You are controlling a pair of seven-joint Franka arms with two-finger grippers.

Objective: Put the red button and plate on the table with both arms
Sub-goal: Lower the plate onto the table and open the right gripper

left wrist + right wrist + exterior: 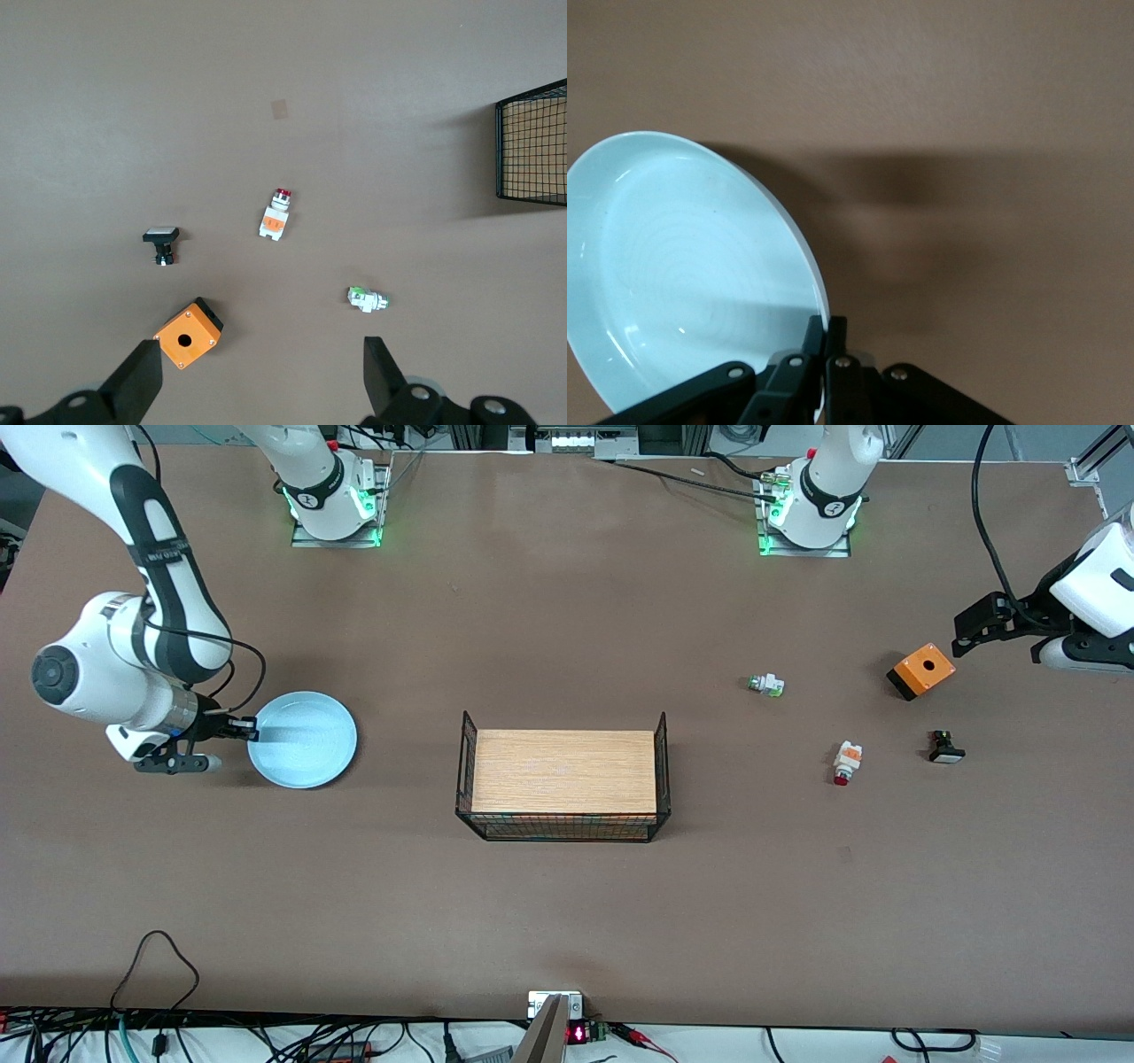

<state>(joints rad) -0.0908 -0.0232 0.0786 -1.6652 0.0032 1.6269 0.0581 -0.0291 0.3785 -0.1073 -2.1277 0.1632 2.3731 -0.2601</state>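
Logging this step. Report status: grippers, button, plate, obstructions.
Right gripper shut on plate rim. Left gripper open, up over the orange box. Red button untouched on table. No obstruction around it.

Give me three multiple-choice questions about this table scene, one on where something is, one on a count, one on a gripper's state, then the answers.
1. Where is the red button?
A. On the wooden board
B. On the table, toward the left arm's end
C. On the plate

2. How many small button parts lie on the table, not counting the orange box?
A. Three
B. One
C. Five

3. What is the right gripper doing?
A. Hanging open over the board
B. Holding the orange box
C. Shut on the plate rim

Answers: 1 B, it lies on the bare table. 2 A, red, green and black-and-white parts show. 3 C, the right wrist view shows its fingers pinching the rim.
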